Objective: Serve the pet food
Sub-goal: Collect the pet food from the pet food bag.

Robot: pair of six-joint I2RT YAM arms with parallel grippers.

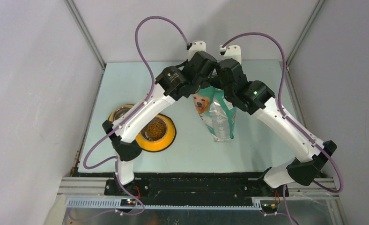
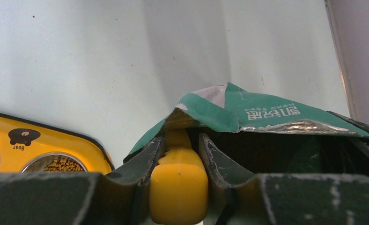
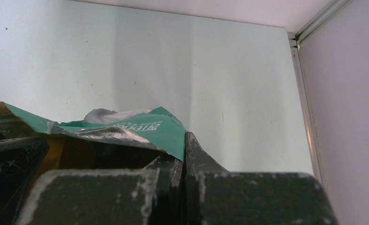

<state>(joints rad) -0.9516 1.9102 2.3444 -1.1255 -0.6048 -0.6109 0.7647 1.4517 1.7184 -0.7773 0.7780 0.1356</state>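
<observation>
Top external view: nearest the arm bases, toward the table's [image 1: 248, 145] left edge, a yellow feeder [image 1: 167, 140] carries the pet food [image 1: 155, 129] as a brown heap in its steel bowl. Farther back, near the table's middle, the green bag [image 1: 217, 117] stands upright with both arms meeting at its mouth.

The left gripper [image 2: 182, 138] is clamped, jaws narrow, on the handle of the yellow scoop [image 2: 178, 187]. The handle's long axis runs straight forward from the fingers into the bag opening. The scoop's cup is hidden inside, so its load cannot be determined.

The right gripper [image 3: 182, 152] is pinched fully closed on the bag's rim, holding the mouth open.

Governing relation: the feeder lies to the left of the scoop and nearer the bases, on the left arm's own side. The coming move is judged to need the scoop withdrawn along its handle axis, then carried left and toward the bases.
</observation>
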